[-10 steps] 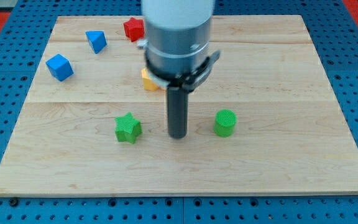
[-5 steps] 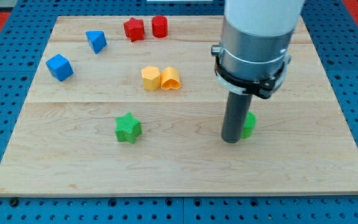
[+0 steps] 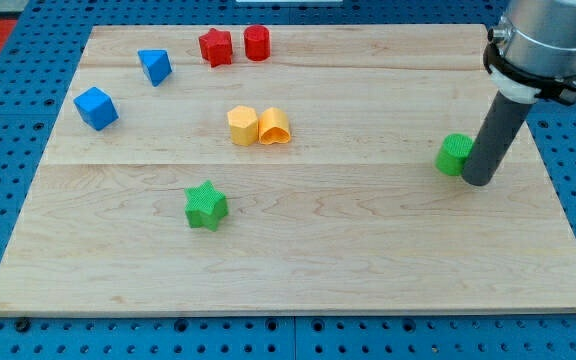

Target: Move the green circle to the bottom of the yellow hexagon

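The green circle (image 3: 453, 154) is a short green cylinder at the view's right, on the wooden board (image 3: 288, 260). My tip (image 3: 477, 181) rests just to its right, touching or nearly touching it, and the rod hides its right edge. The yellow hexagon (image 3: 242, 126) sits near the board's middle, far to the left of the green circle, with a yellow rounded block (image 3: 275, 128) touching its right side.
A green star (image 3: 205, 205) lies below and left of the hexagon. A red star (image 3: 215, 46) and a red cylinder (image 3: 257, 43) stand at the top. A blue triangle (image 3: 154, 66) and a blue cube (image 3: 96, 107) are at the upper left.
My tip moved from the board's middle far to the right and slightly up. The green circle shifted right and up with it.
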Robot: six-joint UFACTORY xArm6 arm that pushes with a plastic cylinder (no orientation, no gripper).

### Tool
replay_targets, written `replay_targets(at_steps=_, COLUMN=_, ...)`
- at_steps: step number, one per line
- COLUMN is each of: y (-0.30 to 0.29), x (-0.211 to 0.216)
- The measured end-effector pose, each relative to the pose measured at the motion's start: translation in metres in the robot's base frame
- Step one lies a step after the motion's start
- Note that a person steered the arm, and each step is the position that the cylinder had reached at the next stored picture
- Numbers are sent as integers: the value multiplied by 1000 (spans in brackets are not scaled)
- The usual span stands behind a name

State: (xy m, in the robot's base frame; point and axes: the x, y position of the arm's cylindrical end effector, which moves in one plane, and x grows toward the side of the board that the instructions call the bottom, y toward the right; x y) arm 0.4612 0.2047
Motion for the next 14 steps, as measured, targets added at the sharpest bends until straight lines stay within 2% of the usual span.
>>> replay_targets(at_steps=1, y=-2, x=-25)
replay_targets(at_steps=2, y=-85, x=-54)
replay_targets(at_steps=3, y=-59, x=-73)
replay_targets(at_steps=4, y=-15, x=-67)
replay_targets(at_steps=5, y=-23, x=-126)
replay_targets(at_steps=6, y=-85, x=-117)
replay_targets(at_steps=7, y=-113, x=-102)
replay_targets(at_steps=8, y=-73, x=-98)
replay_targets(at_steps=9, y=-145, x=-90)
replay_targets(at_steps=10, y=-159, x=-81)
replay_targets(at_steps=11, y=-204, x=-75)
replay_targets(at_steps=13, y=-179, x=-51)
replay_targets(at_steps=14, y=-189, x=-37)
